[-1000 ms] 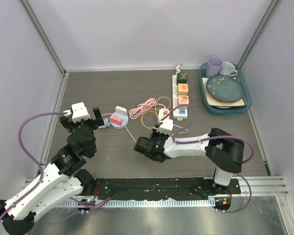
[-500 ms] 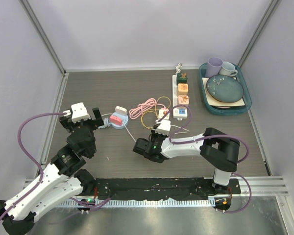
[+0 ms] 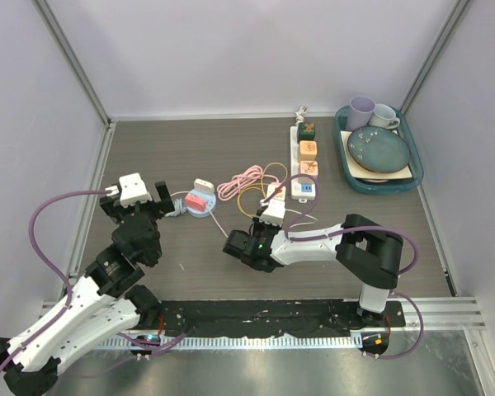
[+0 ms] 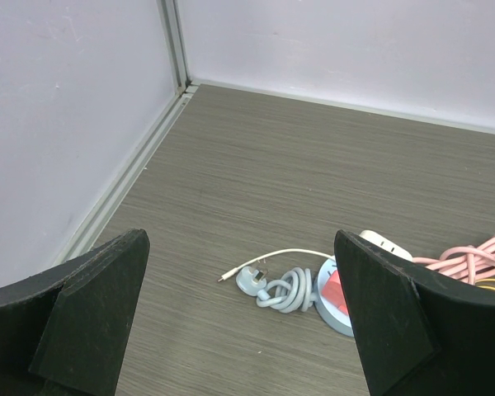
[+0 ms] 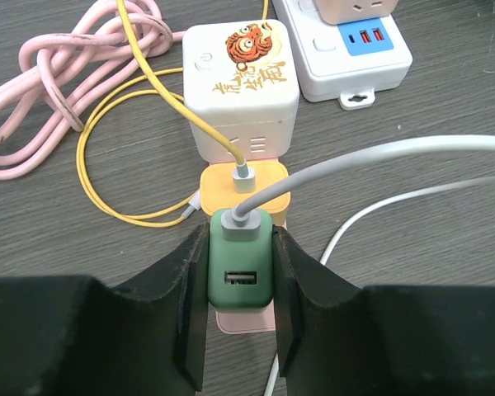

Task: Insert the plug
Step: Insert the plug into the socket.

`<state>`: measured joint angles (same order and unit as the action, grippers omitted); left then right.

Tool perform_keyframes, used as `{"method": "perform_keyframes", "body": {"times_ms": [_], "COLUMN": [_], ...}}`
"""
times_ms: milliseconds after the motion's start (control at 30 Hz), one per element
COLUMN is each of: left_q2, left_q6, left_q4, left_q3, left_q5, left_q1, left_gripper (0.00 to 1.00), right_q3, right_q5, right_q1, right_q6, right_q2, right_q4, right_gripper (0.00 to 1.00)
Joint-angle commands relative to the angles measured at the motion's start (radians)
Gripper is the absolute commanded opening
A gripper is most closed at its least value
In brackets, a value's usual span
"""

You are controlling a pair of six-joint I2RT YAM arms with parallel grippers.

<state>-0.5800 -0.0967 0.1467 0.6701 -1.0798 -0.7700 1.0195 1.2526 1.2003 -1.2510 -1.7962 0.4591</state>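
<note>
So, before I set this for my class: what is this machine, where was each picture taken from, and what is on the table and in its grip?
These are two robot arms bolted at the near edge of the table, each ending in a two-finger gripper. The top picture looks down from above and behind them; the other two come from a camera on each wrist. The left gripper is open and empty. The right gripper is shut on a green plug with a grey cable. Nearby lie a white cube charger, a pink cable, a yellow cable, a power strip and a tray of dishes.
</note>
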Motion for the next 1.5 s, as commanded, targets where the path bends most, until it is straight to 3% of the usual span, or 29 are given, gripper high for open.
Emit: {"method": "perform_keyframes", "body": {"times_ms": [0, 467, 700, 1000, 1067, 1167, 1300, 1400, 1467], "left_q2": [0.006, 0.002, -0.003, 0.006, 0.008, 0.008, 0.008, 0.006, 0.008], "left_q6": [-0.009, -0.006, 0.0, -0.001, -0.001, 0.0, -0.003, -0.003, -0.003], "left_q4": [-0.044, -0.045, -0.045, -0.045, -0.044, -0.045, -0.041, -0.041, -0.041], "left_q3": [-0.001, -0.004, -0.003, -0.004, -0.006, -0.004, -0.004, -0.004, -0.004], "left_q5": [-0.009, -0.003, -0.006, -0.003, -0.002, 0.0, 0.003, 0.001, 0.0], "left_q1": [0.005, 0.017, 0.02, 0.028, 0.028, 0.028, 0.028, 0.028, 0.028], "left_gripper": [1.0, 1.0, 0.99, 1.0, 1.0, 1.0, 1.0, 1.0, 1.0], "right_q3": [-0.001, -0.049, 0.086, 0.062, 0.068, 0.086, 0.146, 0.192, 0.217], "right_q5": [-0.09, -0.513, -0.564, -0.604, -0.59, -0.581, -0.556, -0.539, -0.544], "right_q1": [-0.004, -0.11, -0.128, -0.125, -0.125, -0.123, -0.123, -0.123, -0.125], "right_q6": [0.009, 0.12, 0.191, 0.145, 0.157, 0.193, 0.232, 0.259, 0.271], "right_q2": [-0.026, -0.003, -0.138, -0.152, -0.115, -0.068, -0.01, 0.026, 0.043], "right_q4": [-0.016, 0.009, 0.115, 0.125, 0.125, 0.134, 0.15, 0.171, 0.191], "right_gripper": [0.01, 0.01, 0.01, 0.02, 0.08, 0.29, 0.63, 0.78, 0.83]}}
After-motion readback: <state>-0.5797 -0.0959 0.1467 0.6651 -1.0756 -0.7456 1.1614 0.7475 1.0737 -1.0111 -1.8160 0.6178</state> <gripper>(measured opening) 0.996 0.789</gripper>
